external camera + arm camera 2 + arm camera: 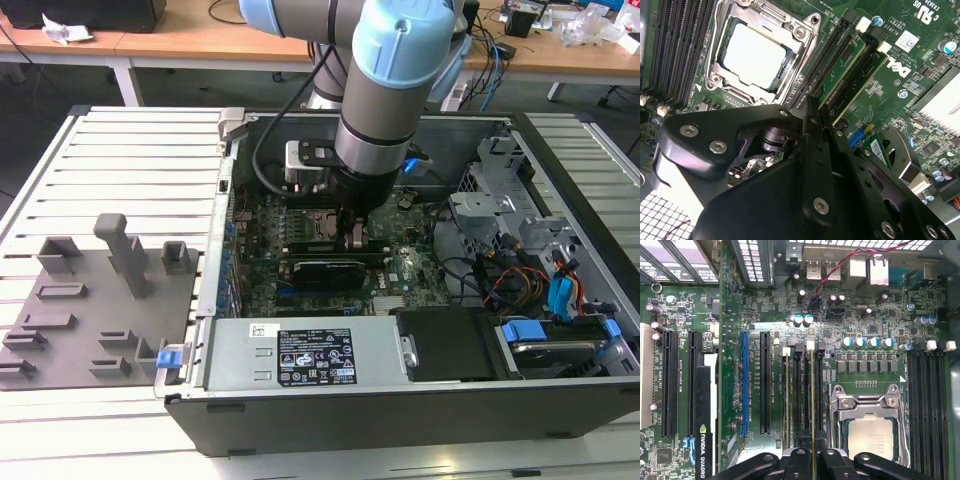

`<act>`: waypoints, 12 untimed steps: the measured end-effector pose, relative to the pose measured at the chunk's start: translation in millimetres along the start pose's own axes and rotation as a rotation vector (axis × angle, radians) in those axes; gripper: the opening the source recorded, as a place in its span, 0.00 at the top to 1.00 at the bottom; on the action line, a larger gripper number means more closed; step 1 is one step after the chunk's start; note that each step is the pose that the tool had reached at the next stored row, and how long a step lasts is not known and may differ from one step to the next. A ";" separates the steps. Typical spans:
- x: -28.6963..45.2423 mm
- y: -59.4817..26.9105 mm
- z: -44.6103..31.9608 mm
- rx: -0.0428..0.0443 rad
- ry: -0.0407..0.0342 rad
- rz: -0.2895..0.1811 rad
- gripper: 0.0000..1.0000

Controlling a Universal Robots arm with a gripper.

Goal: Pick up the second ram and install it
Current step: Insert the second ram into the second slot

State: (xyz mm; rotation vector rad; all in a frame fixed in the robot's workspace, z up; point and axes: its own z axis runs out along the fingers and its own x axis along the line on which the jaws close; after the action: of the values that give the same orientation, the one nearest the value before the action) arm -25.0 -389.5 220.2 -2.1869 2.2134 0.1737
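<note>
Your gripper [812,460] is clamped on the second ram [812,405], low in the first wrist view's centre. The stick stands edge-on in its slot [805,390], tight between neighbouring slots beside the processor socket [867,425].

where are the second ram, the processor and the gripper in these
second ram [812,390], first wrist view, on its thin edge between the black slots
processor [871,437], first wrist view, on its silver lid
gripper [812,457], first wrist view, midway between the jaws, shut on the second ram

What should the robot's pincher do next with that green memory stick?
Probably press straight down a little. The gripper is shut on the green memory stick, which stands upright in line with a black slot beside the processor, so it looks ready to seat.
</note>
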 end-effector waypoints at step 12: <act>-0.4 0.3 -4.5 0.0000 0.0000 0.000 0.73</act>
State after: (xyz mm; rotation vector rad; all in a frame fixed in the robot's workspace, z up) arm -25.1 -389.5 224.7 -2.1868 2.2136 0.1737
